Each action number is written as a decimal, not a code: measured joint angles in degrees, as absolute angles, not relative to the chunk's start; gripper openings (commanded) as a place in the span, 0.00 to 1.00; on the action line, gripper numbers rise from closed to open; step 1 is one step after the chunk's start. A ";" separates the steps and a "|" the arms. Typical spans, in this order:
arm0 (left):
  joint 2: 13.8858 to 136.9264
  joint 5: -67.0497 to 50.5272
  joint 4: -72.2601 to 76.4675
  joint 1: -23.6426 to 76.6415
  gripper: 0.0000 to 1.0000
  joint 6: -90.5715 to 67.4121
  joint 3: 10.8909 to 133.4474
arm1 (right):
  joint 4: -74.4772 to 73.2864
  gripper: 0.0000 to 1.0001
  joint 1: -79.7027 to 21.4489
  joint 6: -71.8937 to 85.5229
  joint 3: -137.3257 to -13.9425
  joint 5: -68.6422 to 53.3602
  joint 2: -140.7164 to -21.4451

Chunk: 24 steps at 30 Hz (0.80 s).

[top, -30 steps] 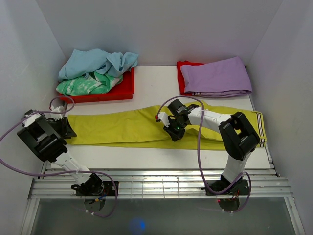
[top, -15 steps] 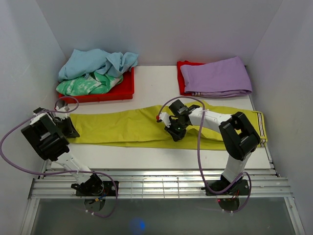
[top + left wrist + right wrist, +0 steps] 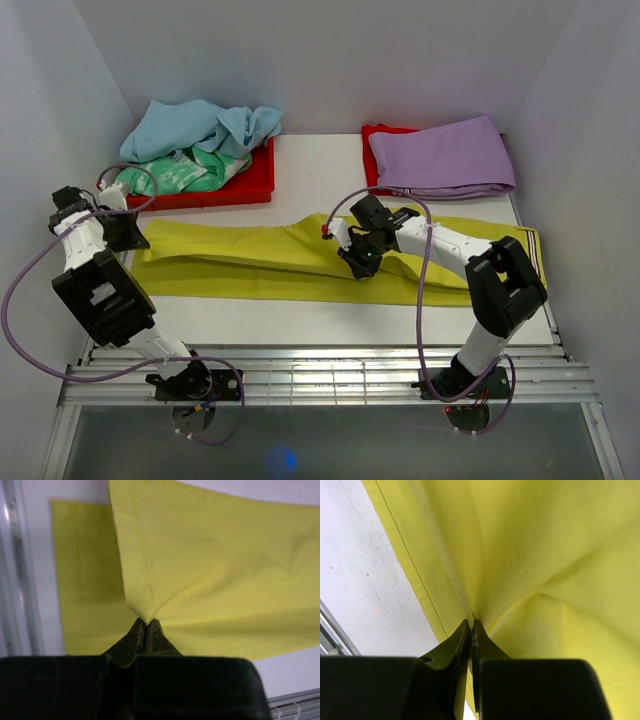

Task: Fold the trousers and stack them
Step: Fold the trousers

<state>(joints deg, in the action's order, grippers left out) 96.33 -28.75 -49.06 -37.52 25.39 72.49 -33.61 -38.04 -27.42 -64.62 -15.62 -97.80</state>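
Observation:
The yellow trousers (image 3: 250, 258) lie stretched across the table from left to right. My left gripper (image 3: 128, 232) is shut on the hem corner of one leg at the far left, and that corner (image 3: 145, 611) hangs lifted above the layer below (image 3: 85, 590). Near the middle, my right gripper (image 3: 362, 257) is shut on a pinched fold of the trousers (image 3: 485, 600), which rises slightly off the table. The waist end (image 3: 520, 262) rests at the right, partly behind the right arm.
A red tray (image 3: 235, 188) at the back left holds light blue and green-patterned garments (image 3: 195, 128). A folded lilac garment (image 3: 443, 155) lies on a red tray at the back right. White walls close in both sides; a metal rail (image 3: 320, 378) runs along the near edge.
My left gripper has closed on the leg's hem and lifted it up and back. The right gripper has stayed shut and raised its fold a little.

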 measured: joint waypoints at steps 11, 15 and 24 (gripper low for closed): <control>93.82 -24.82 -49.01 -37.26 0.00 25.80 78.04 | -34.20 0.08 -38.68 -27.09 -69.69 -18.37 -95.74; 92.86 -21.98 -45.43 -37.69 0.00 26.41 73.73 | -32.32 0.08 -40.03 -26.39 -68.38 -18.79 -96.66; 98.50 -16.69 -38.50 -39.99 0.00 29.04 65.98 | -26.52 0.08 -42.78 -25.21 -65.01 -20.56 -104.42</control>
